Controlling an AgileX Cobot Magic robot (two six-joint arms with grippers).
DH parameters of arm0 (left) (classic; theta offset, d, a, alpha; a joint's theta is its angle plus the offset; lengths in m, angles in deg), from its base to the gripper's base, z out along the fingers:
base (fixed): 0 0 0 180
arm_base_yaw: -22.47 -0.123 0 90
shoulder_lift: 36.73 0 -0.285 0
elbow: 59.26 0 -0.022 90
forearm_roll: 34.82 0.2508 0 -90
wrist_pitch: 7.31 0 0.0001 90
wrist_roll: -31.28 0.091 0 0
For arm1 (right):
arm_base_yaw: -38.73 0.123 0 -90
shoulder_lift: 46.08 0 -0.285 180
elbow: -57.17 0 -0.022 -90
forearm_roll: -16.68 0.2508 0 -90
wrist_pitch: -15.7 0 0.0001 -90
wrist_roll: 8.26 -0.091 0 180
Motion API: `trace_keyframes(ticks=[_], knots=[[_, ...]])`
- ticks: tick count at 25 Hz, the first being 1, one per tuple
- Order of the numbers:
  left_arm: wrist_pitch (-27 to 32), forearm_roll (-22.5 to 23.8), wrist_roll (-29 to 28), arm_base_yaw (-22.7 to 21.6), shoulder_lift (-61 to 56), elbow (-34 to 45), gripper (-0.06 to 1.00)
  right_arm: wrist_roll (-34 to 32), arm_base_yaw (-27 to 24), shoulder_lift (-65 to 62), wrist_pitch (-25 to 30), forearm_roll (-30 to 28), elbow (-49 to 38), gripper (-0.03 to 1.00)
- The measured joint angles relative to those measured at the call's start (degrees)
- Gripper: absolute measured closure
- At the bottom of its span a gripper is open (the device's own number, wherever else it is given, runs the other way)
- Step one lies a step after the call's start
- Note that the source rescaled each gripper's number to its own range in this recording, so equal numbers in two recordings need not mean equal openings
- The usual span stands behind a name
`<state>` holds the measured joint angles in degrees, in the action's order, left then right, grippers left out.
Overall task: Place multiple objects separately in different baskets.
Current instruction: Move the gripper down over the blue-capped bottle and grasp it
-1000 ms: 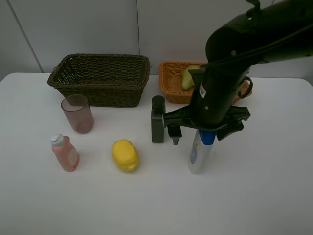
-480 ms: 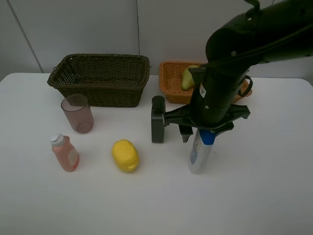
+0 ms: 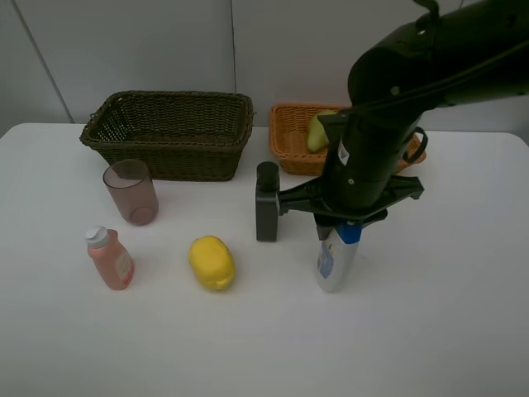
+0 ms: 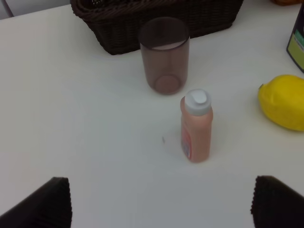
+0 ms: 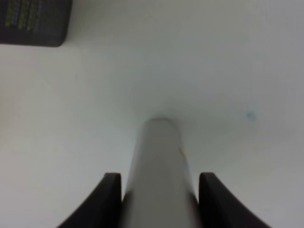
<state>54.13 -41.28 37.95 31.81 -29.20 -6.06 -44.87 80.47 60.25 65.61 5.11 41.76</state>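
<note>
My right gripper [image 3: 340,229] is shut on the white blue-capped bottle [image 3: 334,266], which stands upright on the table. In the right wrist view the bottle [image 5: 159,171] fills the gap between the fingers [image 5: 108,199]. A dark green bottle [image 3: 267,202] stands just left of it. A yellow lemon [image 3: 212,262], a pink bottle [image 3: 109,258] and a pink cup [image 3: 131,192] sit on the table's left half. A green pear [image 3: 318,130] lies in the light orange basket [image 3: 289,142]. The dark basket [image 3: 169,132] is at the back left. My left gripper [image 4: 161,209] hangs open above the table, short of the pink bottle [image 4: 196,126].
The right arm covers much of the orange basket's right side. In the left wrist view the cup [image 4: 164,54] stands in front of the dark basket [image 4: 156,16], with the lemon [image 4: 283,102] off to one side. The white table [image 3: 430,331] runs on toward the front right.
The right gripper's jaws have closed from wide open onto the white bottle's neck. The bottle has shifted slightly. The other objects stay where they were.
</note>
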Motion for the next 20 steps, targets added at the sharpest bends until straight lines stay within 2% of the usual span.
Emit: trace_keyframes(ticks=[16, 20], knots=[[0.0, 0.0, 0.0, 0.0, 0.0, 0.0, -0.05, 0.6, 0.0, 0.0, 0.0, 0.0, 0.0, 0.97], [0.0, 0.0, 0.0, 0.0, 0.0, 0.0, -0.05, 2.3, 0.0, 0.0, -0.3, 1.8, 0.0, 0.97]])
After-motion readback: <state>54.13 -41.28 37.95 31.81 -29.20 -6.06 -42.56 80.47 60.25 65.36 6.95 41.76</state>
